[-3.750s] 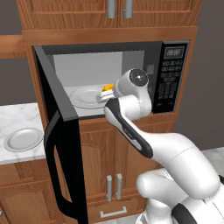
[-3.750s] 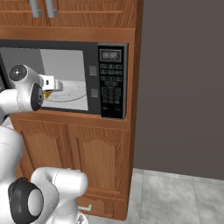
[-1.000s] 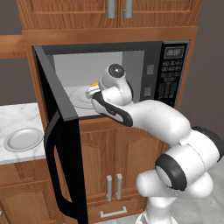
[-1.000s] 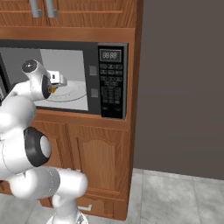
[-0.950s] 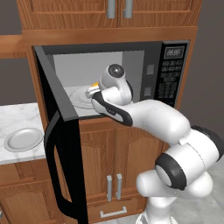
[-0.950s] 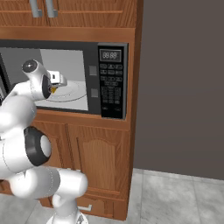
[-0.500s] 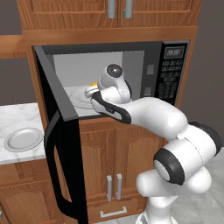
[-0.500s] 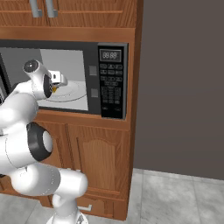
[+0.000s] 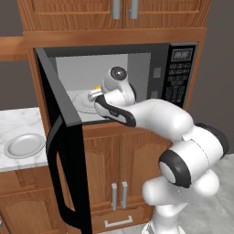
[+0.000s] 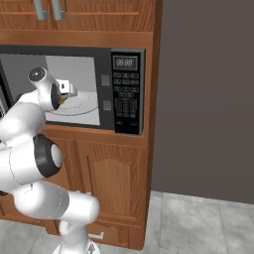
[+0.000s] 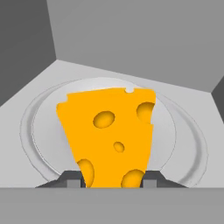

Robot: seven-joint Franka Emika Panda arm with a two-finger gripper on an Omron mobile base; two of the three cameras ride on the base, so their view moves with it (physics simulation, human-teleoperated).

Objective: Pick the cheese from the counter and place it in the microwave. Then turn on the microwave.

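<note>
The microwave [image 9: 179, 73] [image 10: 127, 94] stands with its door [image 9: 64, 151] swung wide to the left. My gripper [image 9: 93, 94] [image 10: 67, 90] [image 11: 112, 181] reaches into its light grey cavity, shut on the cheese [image 11: 109, 135]. The orange-yellow wedge with holes sits between my two dark fingertips [image 11: 72, 178], just above the round turntable plate [image 11: 186, 144] [image 9: 83, 102]. A sliver of the cheese [image 9: 97, 87] [image 10: 62, 100] shows at the hand in both base views. The marble counter [image 9: 13, 124] lies to the left.
A round grey plate [image 9: 23, 145] lies on the counter left of the open door. The door juts out toward the base beside the arm. Wooden cabinets [image 9: 116, 164] stand below the microwave and a button panel [image 10: 125, 106] is on its right.
Since the earliest frame the hand has moved left and deeper into the microwave with the cheese. Over the last second it has stayed almost still.
</note>
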